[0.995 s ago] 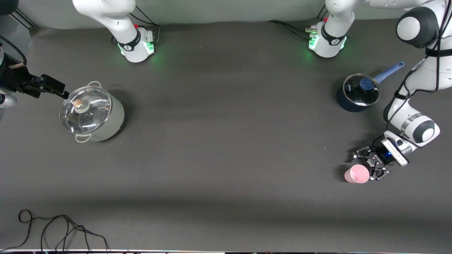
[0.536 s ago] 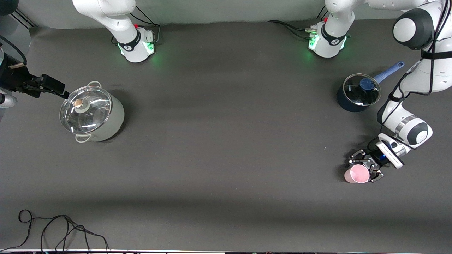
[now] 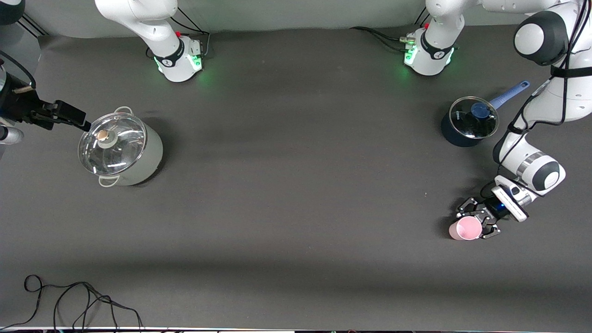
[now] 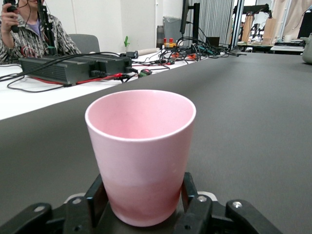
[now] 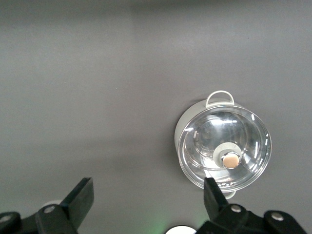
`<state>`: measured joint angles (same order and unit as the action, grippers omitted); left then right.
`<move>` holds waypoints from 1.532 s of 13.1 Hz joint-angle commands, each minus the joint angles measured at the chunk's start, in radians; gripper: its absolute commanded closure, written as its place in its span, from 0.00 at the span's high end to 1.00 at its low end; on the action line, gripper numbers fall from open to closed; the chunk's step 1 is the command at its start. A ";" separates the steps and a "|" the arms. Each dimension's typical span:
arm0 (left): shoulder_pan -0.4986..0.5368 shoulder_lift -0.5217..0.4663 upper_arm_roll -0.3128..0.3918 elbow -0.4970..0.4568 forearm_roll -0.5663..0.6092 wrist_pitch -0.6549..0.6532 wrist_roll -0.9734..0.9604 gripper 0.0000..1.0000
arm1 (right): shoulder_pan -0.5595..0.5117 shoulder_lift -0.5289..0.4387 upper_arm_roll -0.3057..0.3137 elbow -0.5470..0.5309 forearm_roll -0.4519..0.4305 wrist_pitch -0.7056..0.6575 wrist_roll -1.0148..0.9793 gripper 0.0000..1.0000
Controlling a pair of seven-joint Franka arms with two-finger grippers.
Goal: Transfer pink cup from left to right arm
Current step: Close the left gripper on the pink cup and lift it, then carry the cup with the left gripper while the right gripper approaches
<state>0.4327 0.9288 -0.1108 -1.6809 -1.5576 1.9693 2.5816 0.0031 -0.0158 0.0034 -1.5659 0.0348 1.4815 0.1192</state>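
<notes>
The pink cup (image 3: 464,229) stands upright near the left arm's end of the table, nearer to the front camera than the blue saucepan. My left gripper (image 3: 473,222) is low at the table and shut on the cup. In the left wrist view the cup (image 4: 141,151) fills the middle, and black fingers (image 4: 95,195) press its lower wall on both sides. My right gripper (image 3: 69,115) hangs open and empty in the air beside the big pot at the right arm's end; its wrist view shows the gripper (image 5: 148,195) with the pot on the table below.
A pale pot with a glass lid (image 3: 121,149) stands at the right arm's end, also in the right wrist view (image 5: 222,151). A dark blue saucepan with a glass lid and blue handle (image 3: 469,121) stands near the left arm. A black cable (image 3: 78,300) lies at the front edge.
The left gripper slid in around the pink cup and closed on it, nudging the cup slightly. The right arm has hardly moved.
</notes>
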 commanded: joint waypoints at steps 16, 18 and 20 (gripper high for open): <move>-0.081 -0.636 -0.874 -0.373 -0.607 0.817 -0.084 0.26 | 0.161 0.053 0.032 0.096 0.186 -0.015 0.831 1.00; -0.124 -0.646 -0.908 -0.324 -0.607 0.906 -0.155 0.26 | 0.213 0.085 0.032 0.134 0.269 -0.010 1.055 1.00; -0.161 -0.657 -0.935 -0.280 -0.607 0.991 -0.223 0.26 | 0.268 0.129 0.032 0.196 0.315 -0.003 1.256 1.00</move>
<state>0.3042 0.2934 -1.0352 -2.0005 -2.1472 2.8926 2.4157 0.2332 0.0478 0.0453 -1.4649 0.3021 1.4905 1.2144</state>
